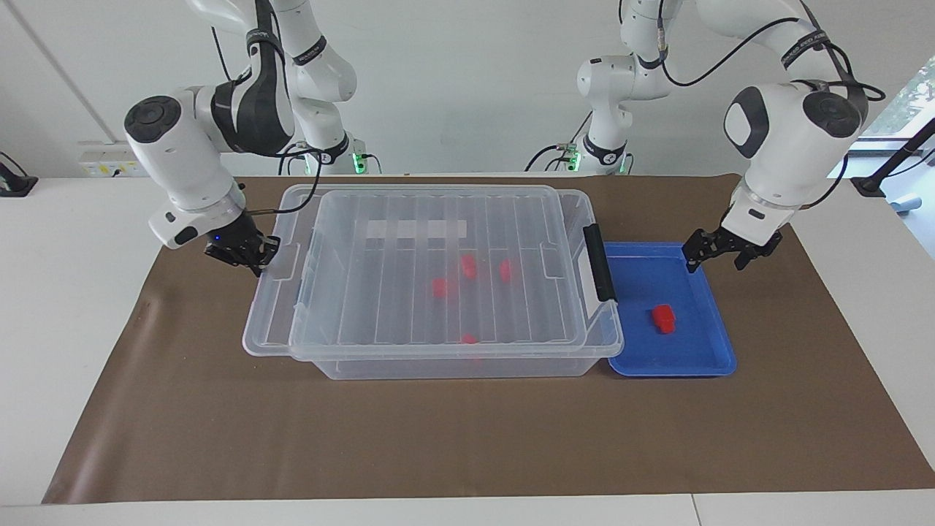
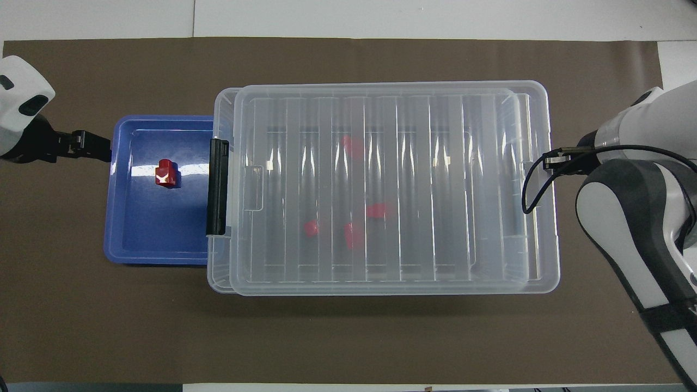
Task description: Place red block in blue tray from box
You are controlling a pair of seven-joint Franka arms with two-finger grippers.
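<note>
Facing view.
- Box (image 1: 453,351): clear plastic, mid-table on the brown mat (image 1: 467,438). Its ribbed clear lid (image 1: 409,256) covers nearly the whole top, overhanging a little at the 9 o'clock end; a black clip (image 1: 599,261) sits at the 3 o'clock end.
- Four red blocks (image 1: 468,265) show through the lid, inside the box.
- Blue tray (image 1: 712,351): on the mat, touching the box's clip end, at 3 o'clock from it.
- Red block (image 1: 663,317): lying on the tray floor, free of both grippers, near the tray's middle.
- Left gripper (image 1: 720,256): raised over the tray's rim at about 1 o'clock from the red block, fingers spread apart, holding nothing.
- Right gripper (image 1: 244,254): at the lid's 9 o'clock edge; its fingers are clamped on the lid.

Overhead view.
- Box (image 2: 218,283) with lid (image 2: 392,283) nearly squared over it; clip (image 2: 217,186) at 9 o'clock.
- Blue tray (image 2: 117,250) at 9 o'clock of the box, touching it.
- Red block (image 2: 166,173) in the tray, toward 12 o'clock of the tray's centre.
- Left gripper (image 2: 97,148) at the tray's 9 o'clock rim.
- Right gripper (image 2: 555,161) at the lid's 3 o'clock edge.
</note>
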